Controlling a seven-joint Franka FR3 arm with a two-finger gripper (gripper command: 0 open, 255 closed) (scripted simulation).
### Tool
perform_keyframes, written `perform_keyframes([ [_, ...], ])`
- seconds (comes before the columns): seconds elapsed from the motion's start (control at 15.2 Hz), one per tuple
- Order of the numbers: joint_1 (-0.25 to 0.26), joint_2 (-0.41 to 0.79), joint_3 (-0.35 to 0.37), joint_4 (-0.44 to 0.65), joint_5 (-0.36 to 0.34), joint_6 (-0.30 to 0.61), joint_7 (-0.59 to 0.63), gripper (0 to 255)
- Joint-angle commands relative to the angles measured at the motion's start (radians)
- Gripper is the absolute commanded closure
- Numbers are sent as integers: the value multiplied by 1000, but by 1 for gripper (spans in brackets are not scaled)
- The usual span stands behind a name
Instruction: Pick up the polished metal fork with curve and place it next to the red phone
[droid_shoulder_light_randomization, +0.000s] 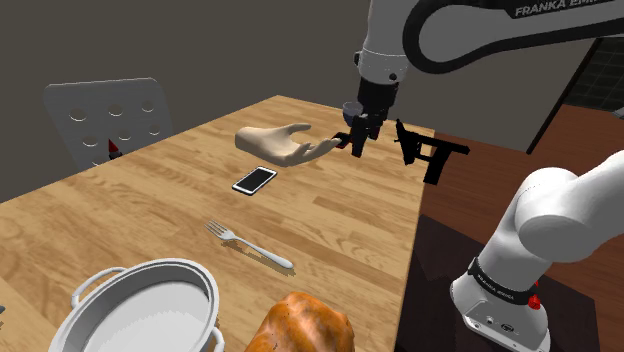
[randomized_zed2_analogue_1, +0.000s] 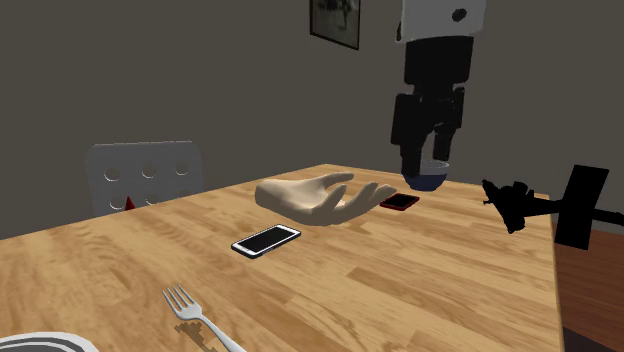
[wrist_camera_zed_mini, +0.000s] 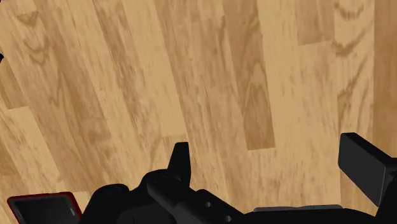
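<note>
the metal fork (droid_shoulder_light_randomization: 250, 245) is laid flat on the wooden table (droid_shoulder_light_randomization: 150, 210), near a grey pot (droid_shoulder_light_randomization: 150, 266). farther back a model hand (droid_shoulder_light_randomization: 285, 145) is seen, then the red phone (randomized_zed2_analogue_1: 400, 202). just beside it the gripper (wrist_camera_zed_mini: 272, 159) is held above the table, fingers spread, empty.

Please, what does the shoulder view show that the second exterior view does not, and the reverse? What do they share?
Shoulder view, not the second exterior view: the roast and the arm's base. Second exterior view, not the shoulder view: a framed picture on the wall. Both: the fork, the white phone, the model hand, the chair and the table.
</note>
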Motion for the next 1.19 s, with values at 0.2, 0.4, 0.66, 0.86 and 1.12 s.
perform_keyframes([
  [0.2,10,137,88,37,26,104,114,0],
  [0.4,10,232,139,77,22,161,184,0],
  [0.66,9,371,204,147,-8,228,286,0],
  [0.86,11,484,246,213,-52,268,369,0],
  [1.12,30,644,284,319,-137,304,487,0],
])
